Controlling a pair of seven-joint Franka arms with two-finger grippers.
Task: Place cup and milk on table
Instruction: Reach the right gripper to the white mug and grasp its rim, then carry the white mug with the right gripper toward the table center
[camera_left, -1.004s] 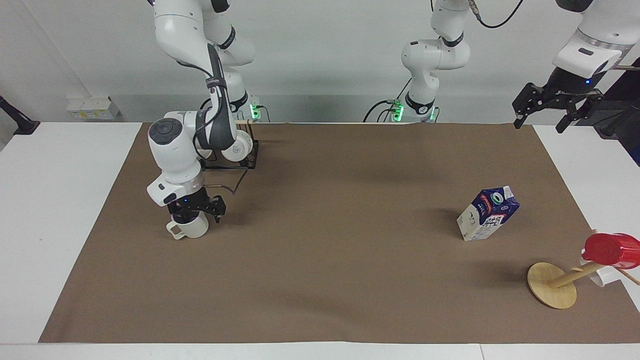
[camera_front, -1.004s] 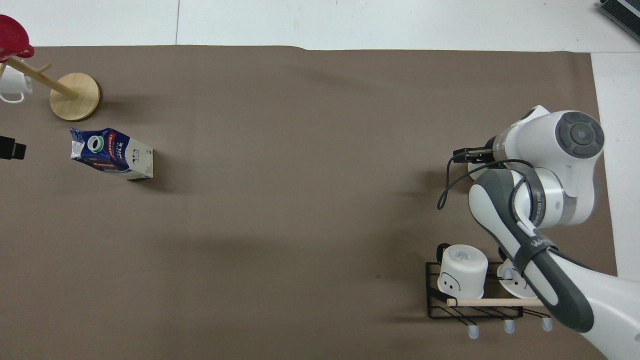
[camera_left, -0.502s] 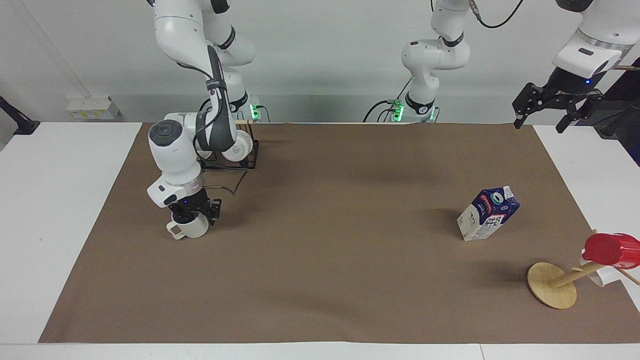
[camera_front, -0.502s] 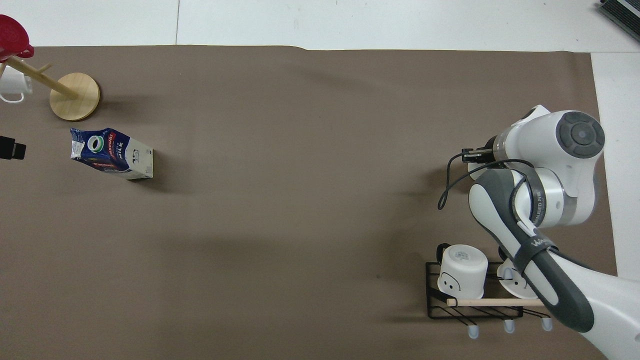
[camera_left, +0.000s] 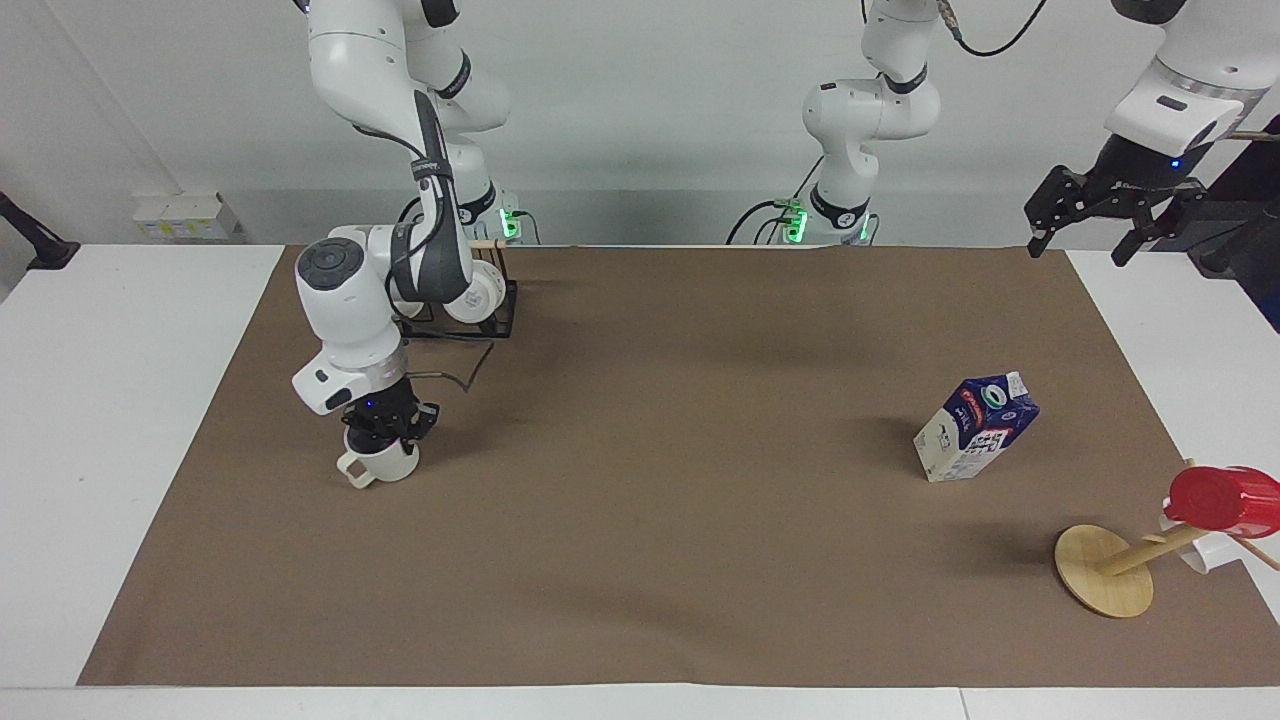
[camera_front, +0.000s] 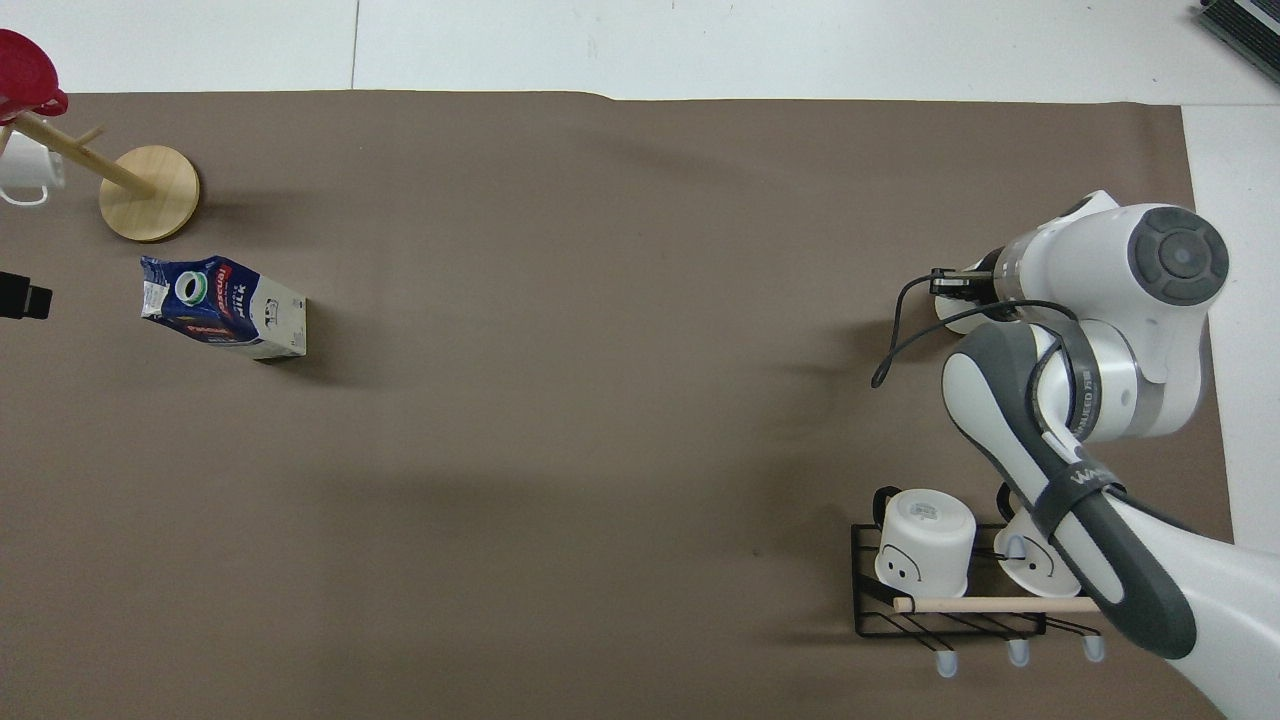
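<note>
Right gripper (camera_left: 383, 432) is down on the cup (camera_left: 381, 464), fingers narrow and pinched on the rim, so it holds the cup from above. Cup sits upright on the brown mat (camera_left: 650, 560) toward the right arm's end of the table (camera_left: 110, 400), directly under the gripper; handle points away from the robots. In the overhead view the right arm's wrist covers nearly all of it, only a sliver of cup (camera_front: 955, 316) shows beside the gripper. Cup is cream-white, smooth glazed ceramic, squat cylinder w/ a squarish loop handle.

Milk (camera_left: 975, 427) stands well apart, toward the left arm's end of the mat, standing upright. Small gable-top carton, dark blue and white, round white spout ring on the sloped top, red and black print on the side.

Left gripper (camera_left: 1110, 215) hangs in the air over the mat's corner at the left arm's end, fingers spread wide, holding nothing; that arm waits.

Nearer to the robots than the cup: black wire rack (camera_front: 945, 590) w/ a wooden rail, two white mugs (camera_front: 925, 542) upside down on it. Farther from the robots than the milk: wooden stand (camera_left: 1103, 570), flat round base, upright post, carrying a shiny red cup (camera_left: 1225, 497) and a white mug partly hidden under it.

Mat is matte, flat, rectangular; table around it is plain white.
</note>
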